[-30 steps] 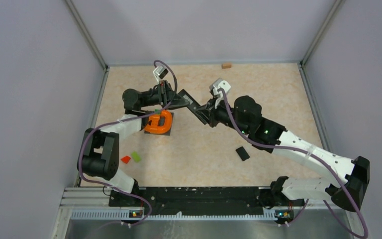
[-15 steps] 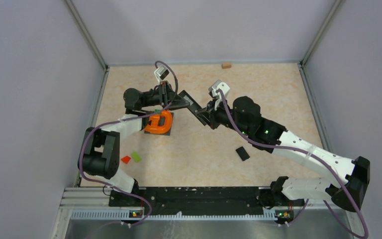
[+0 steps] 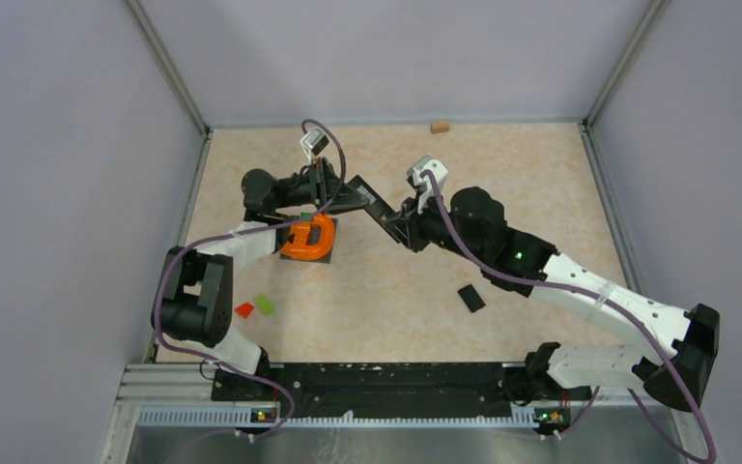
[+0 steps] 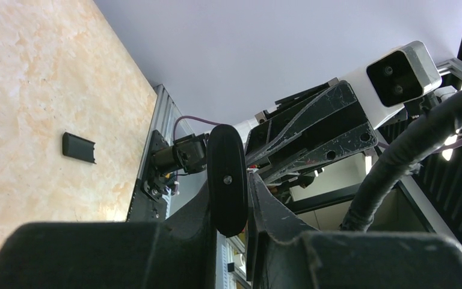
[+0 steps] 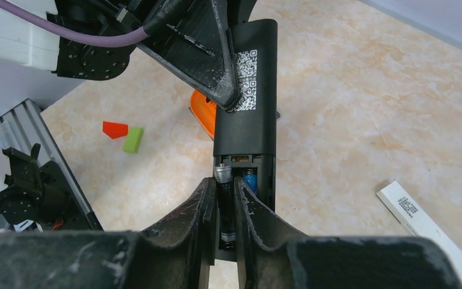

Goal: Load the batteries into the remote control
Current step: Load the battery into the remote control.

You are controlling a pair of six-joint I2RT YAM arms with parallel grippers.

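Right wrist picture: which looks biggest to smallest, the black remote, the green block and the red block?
1. black remote, though it is nearest the camera.
2. green block and red block: about alike.

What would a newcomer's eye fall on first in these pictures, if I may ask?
A black remote raised above the table, where both tools meet: the left tool clamps its closed end while the right tool straddles a dark battery in the open compartment, beside a blue battery. Next, the bright orange object lying on the table's left half.
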